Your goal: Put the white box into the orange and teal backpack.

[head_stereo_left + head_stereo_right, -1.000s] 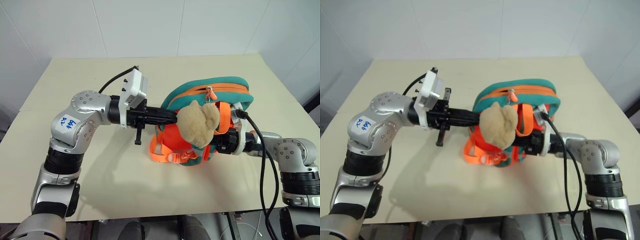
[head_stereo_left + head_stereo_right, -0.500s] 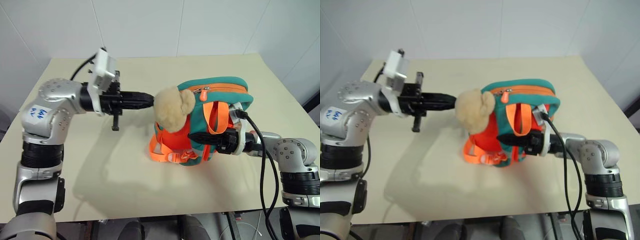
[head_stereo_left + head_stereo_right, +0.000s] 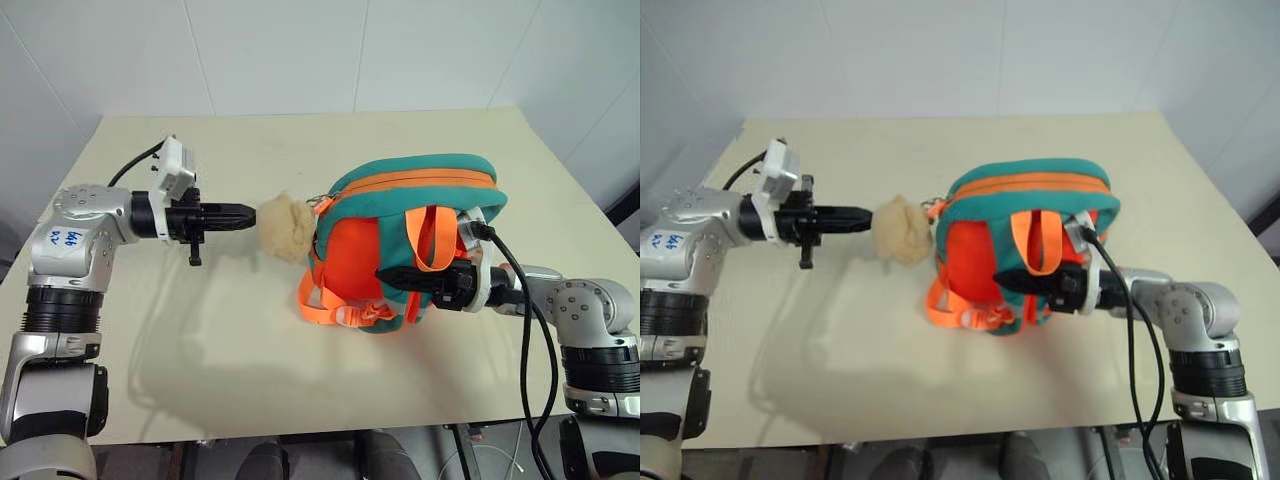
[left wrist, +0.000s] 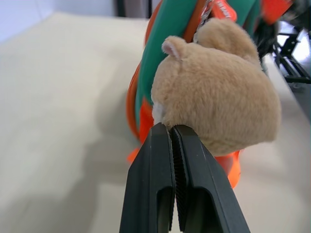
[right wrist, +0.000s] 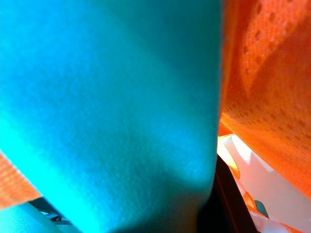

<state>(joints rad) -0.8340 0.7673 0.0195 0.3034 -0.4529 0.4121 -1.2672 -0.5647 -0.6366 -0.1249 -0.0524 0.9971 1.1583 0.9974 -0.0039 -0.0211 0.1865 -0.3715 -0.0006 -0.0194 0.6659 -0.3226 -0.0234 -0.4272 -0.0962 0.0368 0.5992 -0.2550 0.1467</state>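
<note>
Orange nylon with teal trim makes up the one small child's backpack (image 3: 405,240), which sits upright on the beige worktop (image 3: 250,360) between the two hands. The left hand (image 3: 246,213), a pair of black fingers pointing level toward the bag, has its fingers pressed together on the edge of the single tan plush animal toy (image 3: 286,226) hanging from the bag's near end; in the left wrist view the toy (image 4: 218,99) sits right at the tips, pinched by a bit of fur. The right hand (image 3: 392,275) reaches in from the opposite side and lies against the bag's front under an orange strap loop (image 3: 432,236). Its fingers look nearly together, but whether they pinch fabric I cannot tell.

A sliver of something white and smooth (image 5: 265,182) shows just past the right hand in its wrist view; it could be the white box, but that is unsure, and no box lies on the open worktop.

By judgement, the backpack is light and floppy and will sag or slide unless held by a strap or the teal top edge. The toy is soft, and tugging it slides the zip pull it hangs from along the zip. A flat rigid box would be smooth and best gripped across its narrow width.
</note>
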